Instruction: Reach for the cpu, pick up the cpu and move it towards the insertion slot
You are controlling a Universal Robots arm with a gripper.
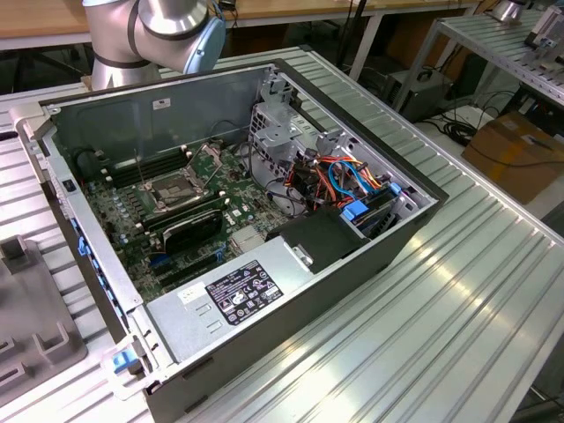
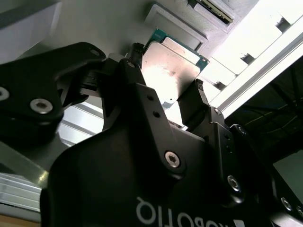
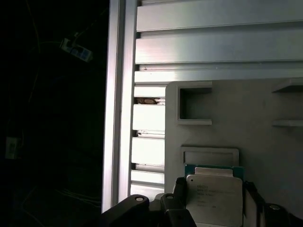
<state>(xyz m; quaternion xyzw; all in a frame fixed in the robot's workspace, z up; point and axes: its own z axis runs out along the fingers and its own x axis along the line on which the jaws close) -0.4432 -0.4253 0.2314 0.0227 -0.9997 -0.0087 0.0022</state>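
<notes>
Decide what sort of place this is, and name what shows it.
Probably a robotics lab or workshop: a robot arm beside an open computer case on a ribbed aluminium table, its gripper shut on the cpu.

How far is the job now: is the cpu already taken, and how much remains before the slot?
Done: the reach, the gripper is at the cpu, above a grey tray. In hand: the grasp, its fingers press two opposite edges of the chip; whether it is lifted, I cannot tell. Left: the carry to the insertion slot, whose dark centre looks bare.
</notes>
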